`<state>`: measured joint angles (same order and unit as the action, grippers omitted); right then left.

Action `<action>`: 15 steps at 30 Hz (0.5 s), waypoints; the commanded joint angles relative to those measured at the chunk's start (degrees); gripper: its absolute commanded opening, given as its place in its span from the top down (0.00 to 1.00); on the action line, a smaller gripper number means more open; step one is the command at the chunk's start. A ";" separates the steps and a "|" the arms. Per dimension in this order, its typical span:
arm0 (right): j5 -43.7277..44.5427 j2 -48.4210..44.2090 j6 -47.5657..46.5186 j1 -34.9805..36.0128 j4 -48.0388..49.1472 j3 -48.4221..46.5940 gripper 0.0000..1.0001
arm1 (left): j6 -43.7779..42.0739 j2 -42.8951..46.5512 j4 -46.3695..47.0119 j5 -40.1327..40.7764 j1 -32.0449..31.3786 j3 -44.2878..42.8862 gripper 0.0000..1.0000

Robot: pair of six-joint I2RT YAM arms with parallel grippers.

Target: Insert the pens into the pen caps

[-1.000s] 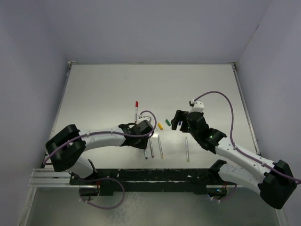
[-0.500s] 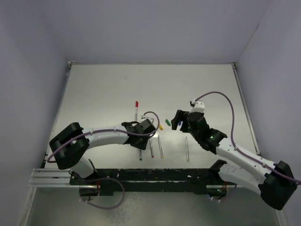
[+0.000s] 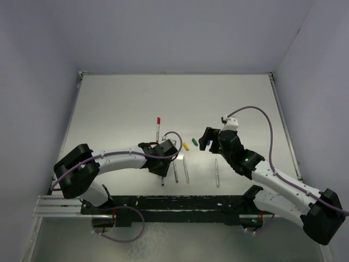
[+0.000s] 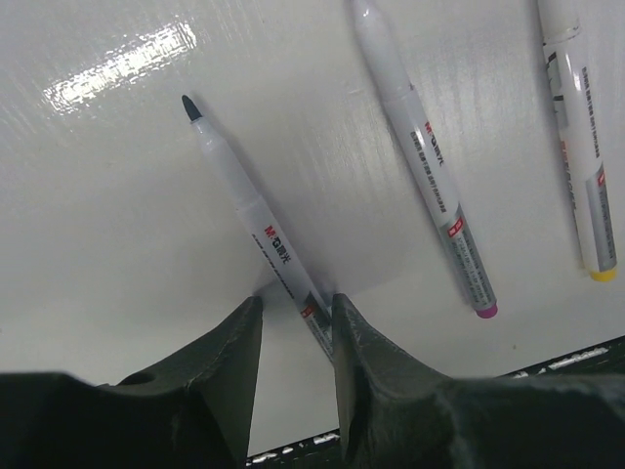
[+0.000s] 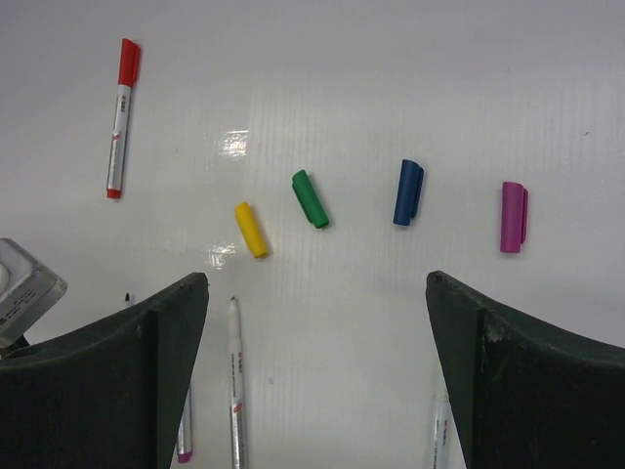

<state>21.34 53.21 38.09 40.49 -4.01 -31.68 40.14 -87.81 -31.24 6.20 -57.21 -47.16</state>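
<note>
Filling the middle of the top view, a white table (image 3: 120, 109) is seen from above. Two white arms are bent inward from the bottom edge: the left arm (image 3: 117, 157) from the lower left, the right arm (image 3: 278, 180) from the lower right.

The left gripper (image 3: 161, 168) is set low, just left of centre. Its fingers (image 4: 225, 371) are drawn partly together around a pen (image 4: 259, 225). The pen's rear is not yet pinched between them and its dark tip is pointed toward the upper left of the left wrist view.

The right gripper (image 5: 317, 283) is spread wide over the caps, with nothing held.

At the right of the left wrist view, a purple-ended pen (image 4: 430, 186) and a yellow-ended pen (image 4: 583, 147) are laid on the table. A fourth pen (image 3: 216, 172) is laid alone, lower right of centre in the top view. A red-capped pen (image 5: 120, 117) is placed at the upper left of the right wrist view.

Across the middle of that view four loose caps are spread, none touching: a yellow cap (image 5: 251, 230), a green cap (image 5: 311, 198), a blue cap (image 5: 408, 192) and a purple cap (image 5: 513, 217).
</note>
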 commanded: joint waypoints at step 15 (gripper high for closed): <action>0.63 -0.72 0.93 0.10 0.19 -0.38 0.06 | 4.20 -5.11 -1.01 2.45 -0.31 2.77 0.78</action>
<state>21.34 53.23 38.09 40.49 -4.03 -31.68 42.89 -88.29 -31.46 8.25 -57.41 -47.09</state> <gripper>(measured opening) 0.939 0.265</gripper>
